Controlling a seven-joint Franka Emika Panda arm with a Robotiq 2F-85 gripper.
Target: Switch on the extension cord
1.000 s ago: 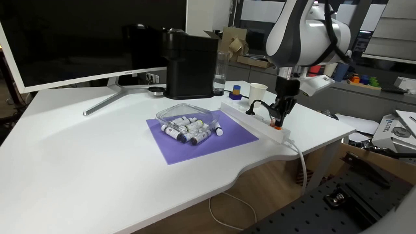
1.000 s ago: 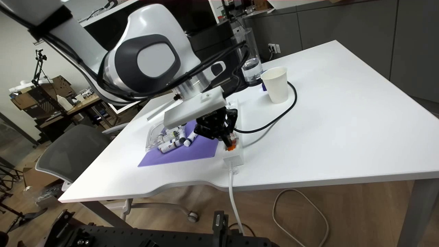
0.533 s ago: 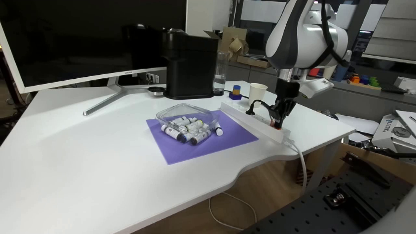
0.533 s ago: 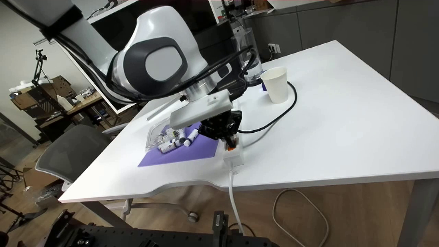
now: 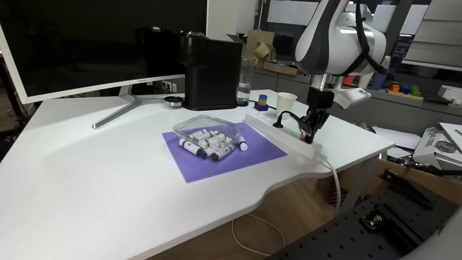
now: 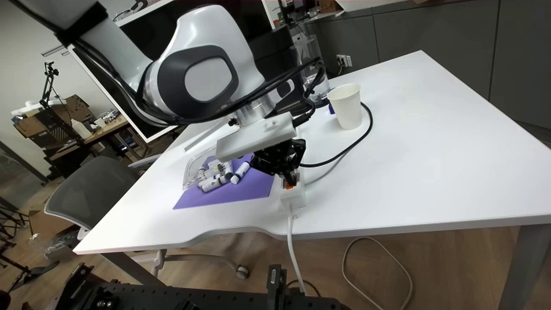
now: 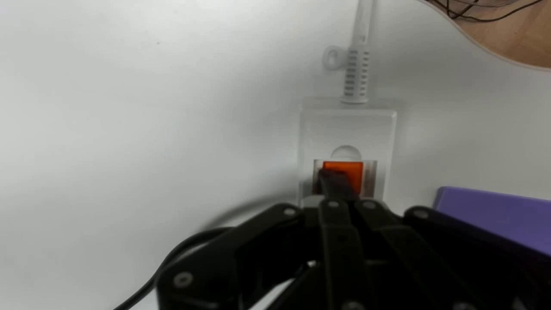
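Note:
The extension cord [image 5: 276, 134] is a long narrow white strip on the white table. Its cable end also shows in an exterior view [image 6: 293, 199] and in the wrist view [image 7: 348, 131]. The red-orange switch [image 7: 354, 168] sits near the cable end, partly covered by my fingertips. A black plug [image 5: 278, 124] is in the strip. My gripper [image 7: 335, 176] is shut with nothing between its fingers and points down at the switch. In both exterior views [image 5: 309, 139] [image 6: 291, 180] the fingertips are at the switch and seem to touch it. Whether the switch is pressed cannot be told.
A purple mat [image 5: 223, 169] with a clear container [image 5: 207, 126] and several white tubes lies beside the strip. A paper cup [image 5: 286, 103] stands behind the strip. A black cable [image 6: 344, 151] loops from the plug. The coffee machine [image 5: 214, 72] and monitor [image 5: 90, 47] stand farther back.
The arm and gripper have shifted slightly, to the right in an exterior view. The fingertips are a little lower on the switch and stay shut. The strip has not visibly moved.

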